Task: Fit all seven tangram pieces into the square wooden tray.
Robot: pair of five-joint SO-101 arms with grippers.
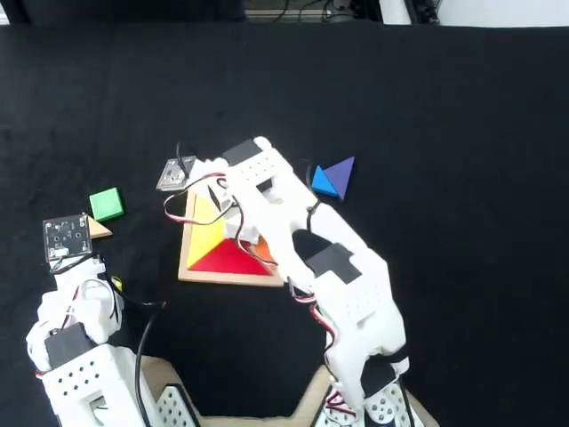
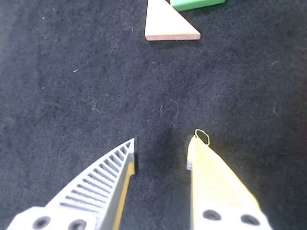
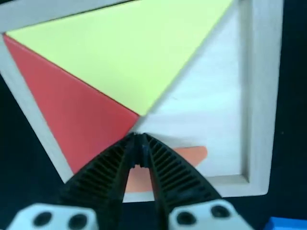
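The square wooden tray (image 1: pixel 191 263) holds a yellow triangle (image 1: pixel 210 233), a red triangle (image 1: pixel 228 259) and an orange piece (image 1: pixel 264 252). In the right wrist view my right gripper (image 3: pixel 139 143) is shut just above the tray floor (image 3: pixel 211 110), at the corner where the yellow triangle (image 3: pixel 129 52) and red triangle (image 3: pixel 81 115) meet. The orange piece (image 3: pixel 192 154) lies partly under its fingers. My left gripper (image 2: pixel 163 148) hangs open over bare black cloth, short of a plain wood triangle (image 2: pixel 168 24) and a green square (image 2: pixel 196 4).
A blue triangle (image 1: pixel 324 181) and a purple triangle (image 1: pixel 342 171) lie together on the cloth right of the tray. The green square (image 1: pixel 106 204) and wood triangle (image 1: pixel 99 229) sit left of it. The right arm's body covers the tray's right side.
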